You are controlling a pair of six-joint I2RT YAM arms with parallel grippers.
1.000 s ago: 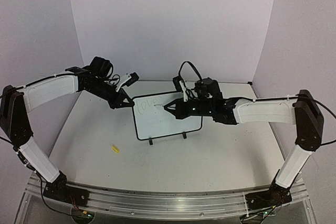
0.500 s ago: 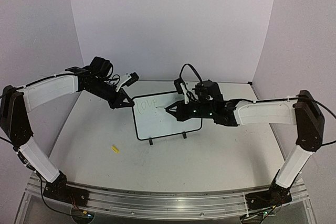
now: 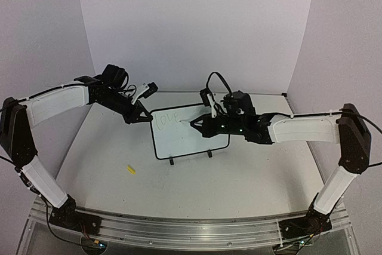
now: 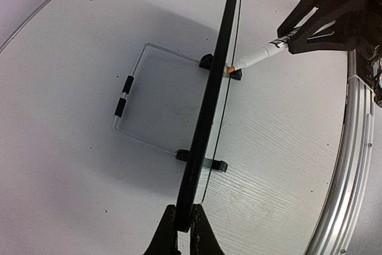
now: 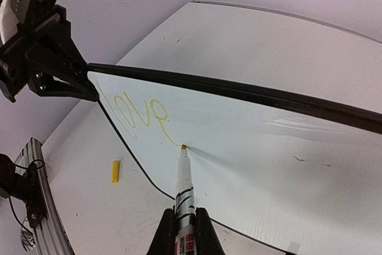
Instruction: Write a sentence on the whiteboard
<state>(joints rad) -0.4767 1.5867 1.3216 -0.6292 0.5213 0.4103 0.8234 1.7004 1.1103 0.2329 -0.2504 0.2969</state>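
Right now the left gripper [image 4: 184, 230] is pinched tight on the edge of the whiteboard [image 3: 191, 141], steadying it upright on its two feet. The right gripper [image 5: 184, 226] is clamped on the marker [image 5: 182, 177], whose tip sits on the board face at the tail of the sentence [image 5: 138, 114]. That reads only "love", high on the board's left side. A small yellow piece [image 3: 131, 169] lies off the board's near-left corner. The dangers, as I judge them: press too hard and the board twists in the left pinch or tips back; press too lightly and the faint line breaks up.
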